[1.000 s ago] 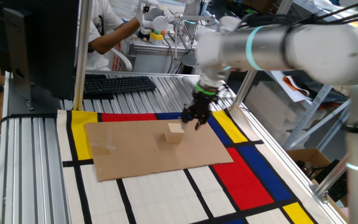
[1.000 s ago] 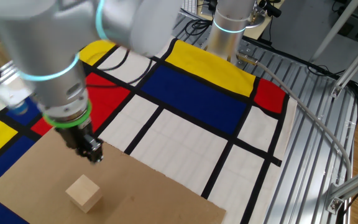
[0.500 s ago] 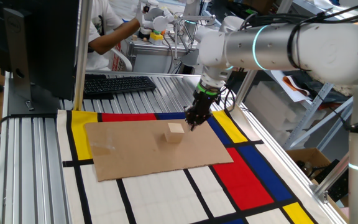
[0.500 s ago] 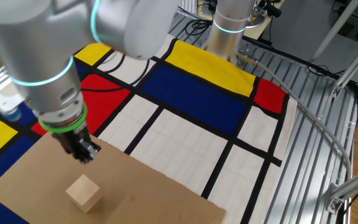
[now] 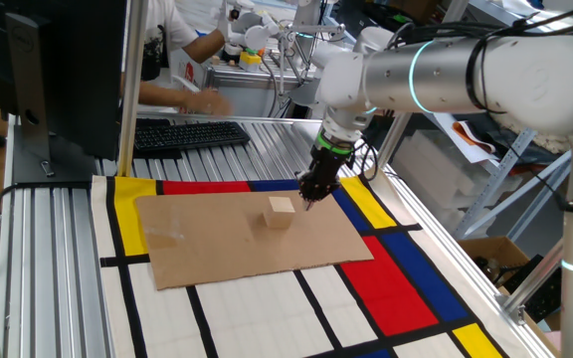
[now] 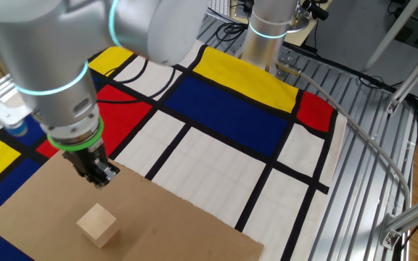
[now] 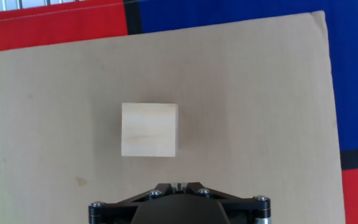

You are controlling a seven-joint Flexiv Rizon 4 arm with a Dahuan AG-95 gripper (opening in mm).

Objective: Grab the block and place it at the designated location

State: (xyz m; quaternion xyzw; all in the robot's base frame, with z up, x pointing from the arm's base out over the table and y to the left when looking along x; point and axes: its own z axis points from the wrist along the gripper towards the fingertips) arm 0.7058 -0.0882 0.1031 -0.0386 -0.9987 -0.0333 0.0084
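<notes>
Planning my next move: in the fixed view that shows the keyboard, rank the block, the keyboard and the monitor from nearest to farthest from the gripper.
1. The block: on the cardboard sheet, just left of the gripper and below it.
2. The keyboard: farther back and left, on the metal table top.
3. The monitor: at the far left edge, beyond the keyboard.

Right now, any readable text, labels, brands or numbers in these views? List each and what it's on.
None readable.
Block: plain faces, no print.
Cardboard sheet: no print; one small dark dot only.
Red-and-white item behind the keyboard, near the person: possible lettering, too blurred to read.
Arm: no legible brand.
</notes>
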